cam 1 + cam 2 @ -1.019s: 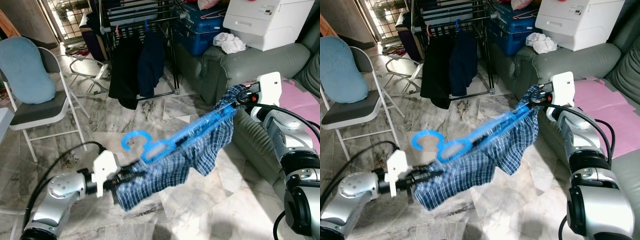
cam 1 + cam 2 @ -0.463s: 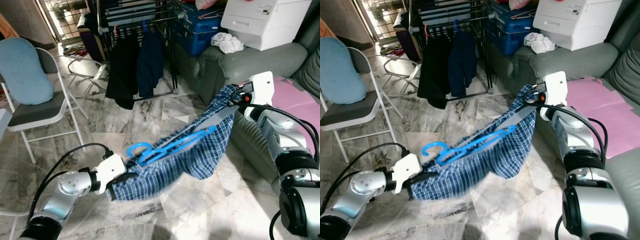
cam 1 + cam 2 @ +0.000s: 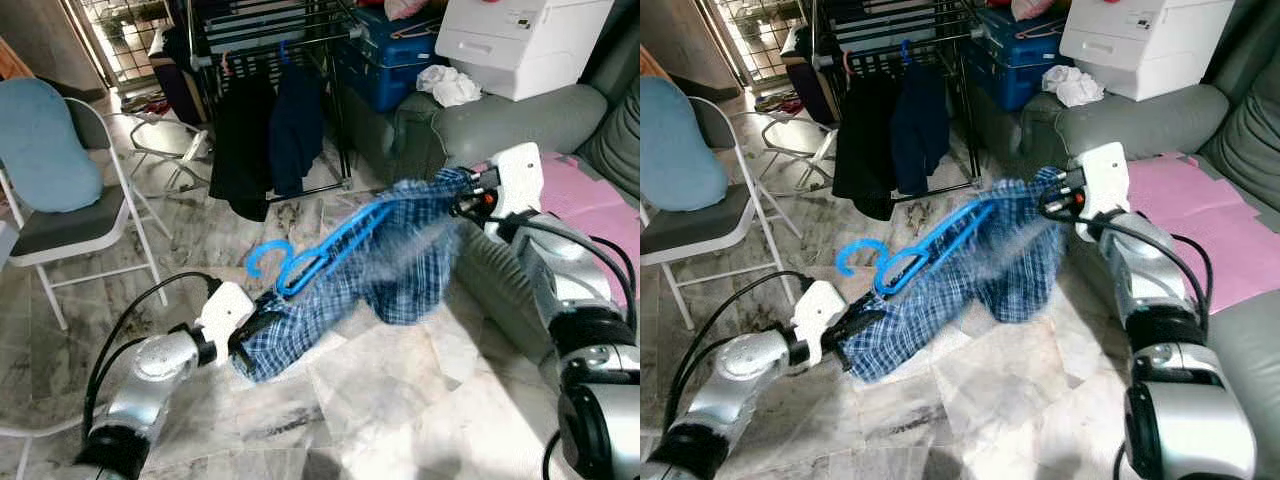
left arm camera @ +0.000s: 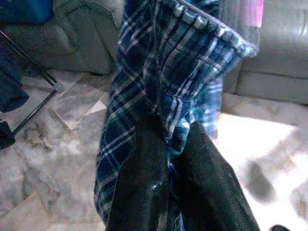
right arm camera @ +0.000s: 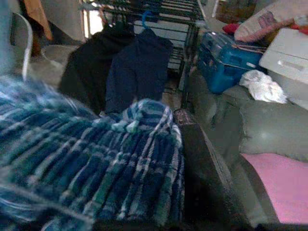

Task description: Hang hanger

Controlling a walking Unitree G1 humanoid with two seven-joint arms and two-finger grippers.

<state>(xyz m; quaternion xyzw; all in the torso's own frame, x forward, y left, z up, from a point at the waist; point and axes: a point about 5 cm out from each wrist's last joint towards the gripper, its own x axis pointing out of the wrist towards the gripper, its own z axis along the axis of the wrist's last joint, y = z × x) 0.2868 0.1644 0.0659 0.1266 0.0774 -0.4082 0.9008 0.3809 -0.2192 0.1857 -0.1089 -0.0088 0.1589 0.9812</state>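
Blue hanger [image 3: 320,252] inside plaid shorts [image 3: 350,285] above marble floor [image 3: 400,400], left gripper [image 4: 171,159] clenched on one waistband end, right gripper [image 3: 462,195] grasping the other, drying rack [image 3: 270,40] behind

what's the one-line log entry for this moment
left gripper: shut on shorts | right gripper: shut on shorts | hanger: inside shorts, unhung

Open marble floor [image 3: 400,400] lies ahead, but the way to the drying rack [image 3: 270,25] is narrowed by a folding chair [image 3: 70,215] on the left and a grey sofa [image 3: 480,125] on the right; dark garments [image 3: 270,140] already crowd the rack's rails.
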